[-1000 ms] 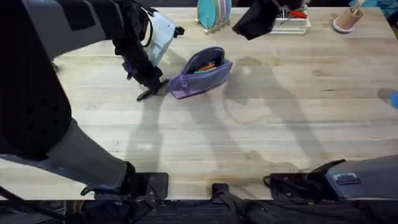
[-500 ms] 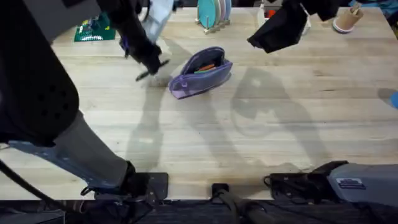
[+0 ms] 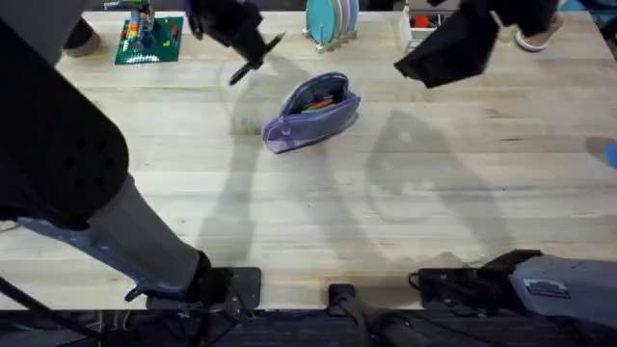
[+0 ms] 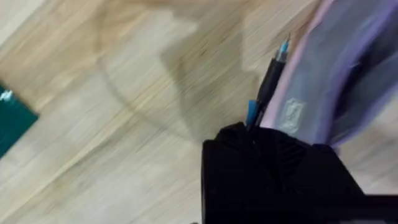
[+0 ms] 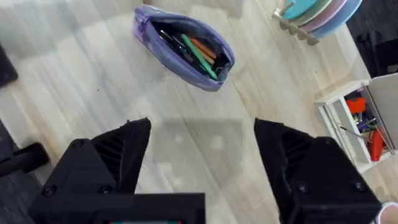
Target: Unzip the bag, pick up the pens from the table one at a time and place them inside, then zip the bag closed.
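Beside bag (image 3: 310, 113): left end effector (image 3: 253, 56) clamps pen (image 4: 266, 82).

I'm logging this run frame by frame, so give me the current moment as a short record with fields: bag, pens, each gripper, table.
bag: lavender pouch lying on the table, zipper open
bag contents: green, orange and dark pens visible inside
left gripper: raised beyond the bag's left end, shut on a black pen with a blue tip
right gripper: open, holding nothing, hanging above the table on the bag's right side
zipping: not yet begun
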Controlling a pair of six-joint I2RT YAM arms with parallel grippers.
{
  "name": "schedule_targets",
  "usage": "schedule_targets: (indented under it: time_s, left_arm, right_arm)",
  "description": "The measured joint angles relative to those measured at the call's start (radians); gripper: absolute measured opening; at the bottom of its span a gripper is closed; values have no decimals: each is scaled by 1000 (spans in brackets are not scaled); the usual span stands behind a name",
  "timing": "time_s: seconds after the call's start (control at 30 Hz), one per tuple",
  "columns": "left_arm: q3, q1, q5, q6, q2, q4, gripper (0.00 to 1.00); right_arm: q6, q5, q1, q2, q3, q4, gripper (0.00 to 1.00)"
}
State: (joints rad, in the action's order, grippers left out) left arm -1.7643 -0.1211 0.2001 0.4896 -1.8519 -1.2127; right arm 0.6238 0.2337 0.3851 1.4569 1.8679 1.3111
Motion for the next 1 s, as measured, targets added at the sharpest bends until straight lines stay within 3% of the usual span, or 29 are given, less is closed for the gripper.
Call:
schedule_targets:
  time_s: [0.37,0.53,0.8,1.0]
  left_arm:
    - [-18,-135,236,-51,0,117,43]
    - [-18,-189,301,-81,0,178,43]
    - [-18,-258,306,-101,0,203,43]
    - [-18,-271,255,-106,0,156,43]
  right_arm:
    - [0,0,0,-101,0,7,996]
    - [0,0,0,-102,0,6,996]
    - [5,0,0,-102,0,-3,996]
    - [5,0,0,-102,0,-5,997]
